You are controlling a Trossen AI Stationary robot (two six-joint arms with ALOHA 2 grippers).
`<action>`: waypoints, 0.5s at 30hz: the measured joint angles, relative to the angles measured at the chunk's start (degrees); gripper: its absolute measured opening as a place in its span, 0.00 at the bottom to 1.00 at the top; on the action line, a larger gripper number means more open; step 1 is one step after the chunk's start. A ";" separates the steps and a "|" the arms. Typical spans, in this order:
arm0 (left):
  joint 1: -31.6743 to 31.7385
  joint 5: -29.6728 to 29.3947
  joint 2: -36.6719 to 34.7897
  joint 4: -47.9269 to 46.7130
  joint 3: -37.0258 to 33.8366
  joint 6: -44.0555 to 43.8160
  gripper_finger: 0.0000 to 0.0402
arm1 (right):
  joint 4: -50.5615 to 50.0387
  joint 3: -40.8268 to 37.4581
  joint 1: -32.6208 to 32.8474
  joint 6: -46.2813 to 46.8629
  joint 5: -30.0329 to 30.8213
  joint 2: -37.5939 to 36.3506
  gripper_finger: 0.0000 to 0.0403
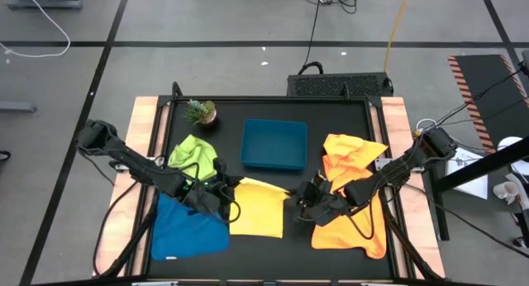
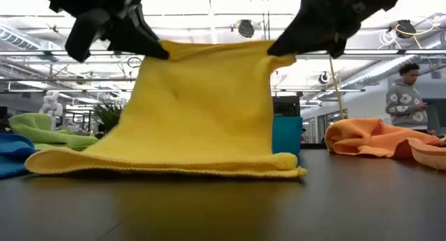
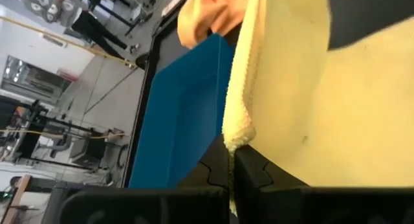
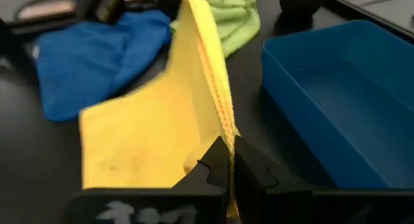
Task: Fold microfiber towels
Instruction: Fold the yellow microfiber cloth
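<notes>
looks like a robotics lab, exposed ceiling pipes [image 2: 209, 56] running overhead, cables [image 1: 33, 26] trailing over the taped floor [image 1: 83, 79], person [image 2: 408, 102] standing around

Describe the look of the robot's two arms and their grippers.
Both arms are dark, slim and jointed, with black cables running alongside. The left gripper and right gripper each have two flat black fingers with notched, interlocking inner edges. No markings are legible.

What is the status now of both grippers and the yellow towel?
Left gripper and right gripper shut on top corners of the yellow microfiber towel. Towel lifted, lower edge on the black table. Nothing in the way.
</notes>
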 joint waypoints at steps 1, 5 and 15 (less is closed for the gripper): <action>-0.33 0.15 -0.37 0.40 -0.94 -0.25 0.00 | 0.99 0.00 -0.19 -0.65 -0.03 -0.03 0.00; -1.44 1.27 -0.49 4.68 -5.46 -1.56 0.00 | 2.79 -0.03 -0.57 -2.40 -2.09 1.07 0.00; -5.34 6.74 -0.37 18.40 -14.77 -1.22 0.00 | 7.23 -0.02 -0.78 -1.86 -8.34 8.32 0.00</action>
